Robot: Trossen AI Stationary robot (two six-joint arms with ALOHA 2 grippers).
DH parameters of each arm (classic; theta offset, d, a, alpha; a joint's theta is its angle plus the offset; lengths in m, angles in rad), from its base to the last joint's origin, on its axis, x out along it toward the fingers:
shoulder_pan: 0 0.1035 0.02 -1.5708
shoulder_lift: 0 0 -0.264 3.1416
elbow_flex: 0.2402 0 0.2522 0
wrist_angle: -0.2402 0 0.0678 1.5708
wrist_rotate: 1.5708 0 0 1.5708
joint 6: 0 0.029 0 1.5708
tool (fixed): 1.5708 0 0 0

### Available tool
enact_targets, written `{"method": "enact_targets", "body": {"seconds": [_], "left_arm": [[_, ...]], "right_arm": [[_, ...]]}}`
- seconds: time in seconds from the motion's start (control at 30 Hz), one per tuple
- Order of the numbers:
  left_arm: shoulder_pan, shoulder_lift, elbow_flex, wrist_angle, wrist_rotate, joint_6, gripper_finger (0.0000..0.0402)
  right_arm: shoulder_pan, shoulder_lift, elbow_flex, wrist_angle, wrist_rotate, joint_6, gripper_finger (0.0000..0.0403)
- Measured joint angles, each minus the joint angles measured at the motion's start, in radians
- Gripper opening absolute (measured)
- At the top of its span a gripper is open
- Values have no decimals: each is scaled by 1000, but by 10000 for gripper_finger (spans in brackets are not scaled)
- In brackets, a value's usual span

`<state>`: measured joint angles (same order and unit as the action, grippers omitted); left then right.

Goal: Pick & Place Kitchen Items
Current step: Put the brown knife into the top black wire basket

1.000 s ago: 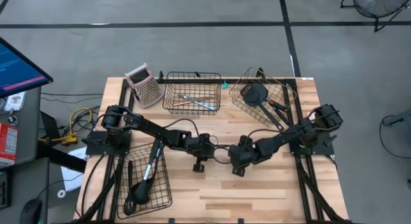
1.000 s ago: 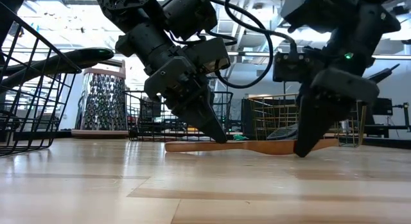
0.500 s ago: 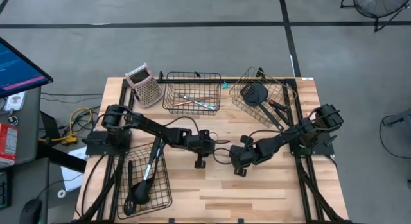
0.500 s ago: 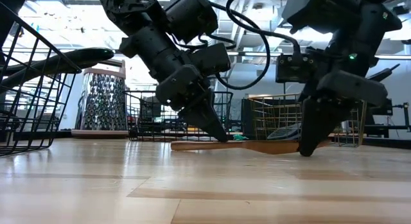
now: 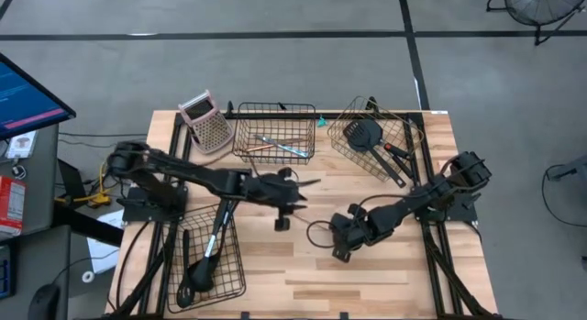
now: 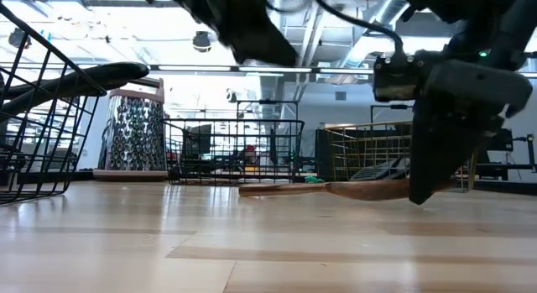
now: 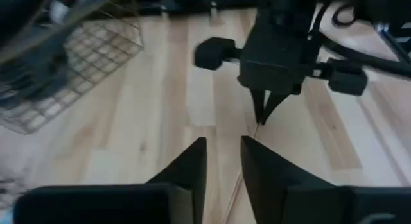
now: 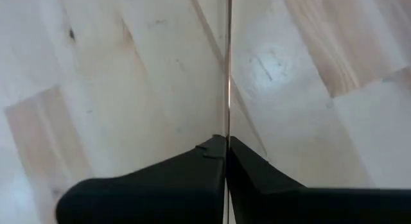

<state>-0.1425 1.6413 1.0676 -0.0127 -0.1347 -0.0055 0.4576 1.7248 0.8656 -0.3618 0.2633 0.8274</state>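
A wooden utensil (image 6: 336, 190) lies level just over the tabletop, its handle toward the left and its broad blade toward the right. My right gripper (image 6: 428, 192) is shut on its blade end, near the table's middle (image 5: 337, 239). In the right wrist view the utensil shows as a thin edge (image 8: 228, 70) running away from the fingers. My left gripper (image 5: 310, 184) hangs high above the handle, open, with nothing between its fingers (image 7: 223, 156). Whether the utensil touches the table, I cannot tell. My right gripper pinches the wooden utensil's blade end (image 8: 228, 142) between its two fingers, one on each flat face. The fingers slant steeply down from the table's right. The utensil stands on edge and runs level away from the fingers toward the table's left.
A wire basket (image 5: 206, 256) with black utensils sits near left. A black basket (image 5: 273, 132) with a few utensils stands far middle, and a gold basket (image 5: 404, 127) with a black spatula stands far right. A pink-topped grater (image 5: 206, 123) stands far left.
My left gripper has let go of the utensil's handle and risen well clear of it, drawing back a little toward the table's left. My right gripper has shifted slightly toward the table's right and near edge, and the wooden utensil has slid that way with it, staying level.
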Motion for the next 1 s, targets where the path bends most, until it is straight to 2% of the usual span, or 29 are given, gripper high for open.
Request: {"method": "enact_targets", "body": {"seconds": [0.1, 0.27, 0.47, 0.6, 0.77, 1.0], "left_arm": [[0, -101, 0, -64, -23, -11, 92], [-1, -288, -1, -142, -80, -88, 92], [-3, -517, 0, -141, -84, -171, 76], [-4, -663, -1, -150, -82, -214, 54], [-13, -812, -1, -148, -78, -216, 15], [-31, -904, -1, -152, -79, -212, 1]], "right_arm": [[25, -15, 5, -5, 25, 64, 0], [35, -59, 69, -50, 84, 90, 0], [-52, -75, 256, -167, 122, -62, 0], [-152, -75, 414, -233, 130, -234, 0], [-331, -76, 527, -276, 119, -402, 0], [-573, -20, 612, -271, -10, -593, 0]]}}
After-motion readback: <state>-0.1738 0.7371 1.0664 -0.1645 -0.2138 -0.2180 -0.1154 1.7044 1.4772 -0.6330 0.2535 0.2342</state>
